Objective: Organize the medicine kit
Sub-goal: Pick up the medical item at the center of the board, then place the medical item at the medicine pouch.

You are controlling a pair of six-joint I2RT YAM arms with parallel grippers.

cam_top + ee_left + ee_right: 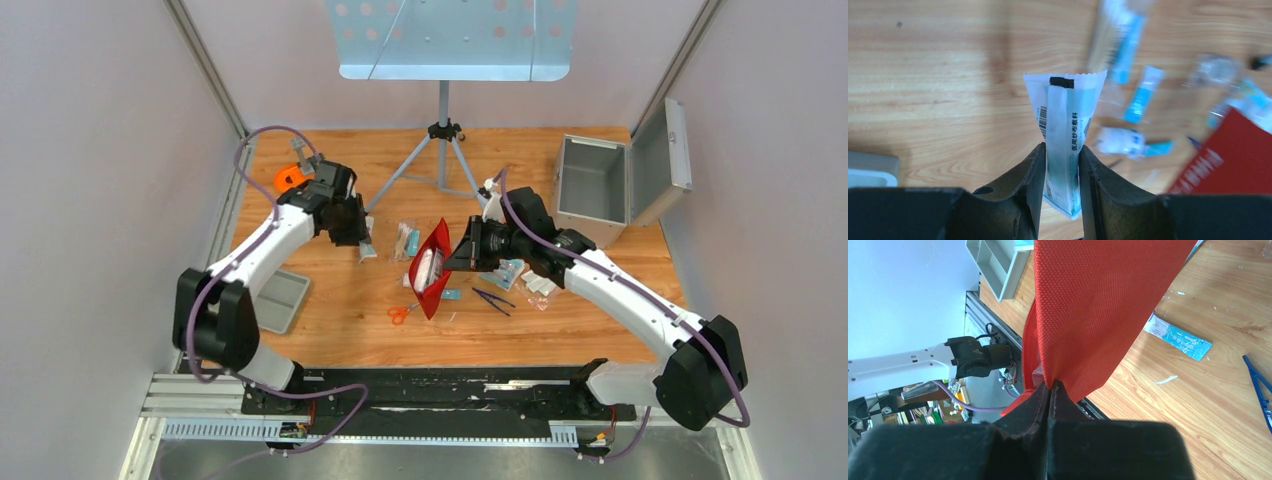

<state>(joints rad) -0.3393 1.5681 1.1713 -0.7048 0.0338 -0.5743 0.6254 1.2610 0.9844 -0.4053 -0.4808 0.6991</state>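
My left fingers are clamped on a white-and-teal packet; my right fingers are pinched shut on the red pouch, holding its edge up. I should bring the packet end-first over the pouch's mouth (right pinch held steady) and let go only once it is inside. The medicine kit stands open at the bench's far right.

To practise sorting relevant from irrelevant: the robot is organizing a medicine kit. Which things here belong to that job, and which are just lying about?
Belong to the job: aluminium case, red pouch, white packet, loose packets, scissors, tweezers.

Probably just lying about: tripod stand, grey tray, orange object.
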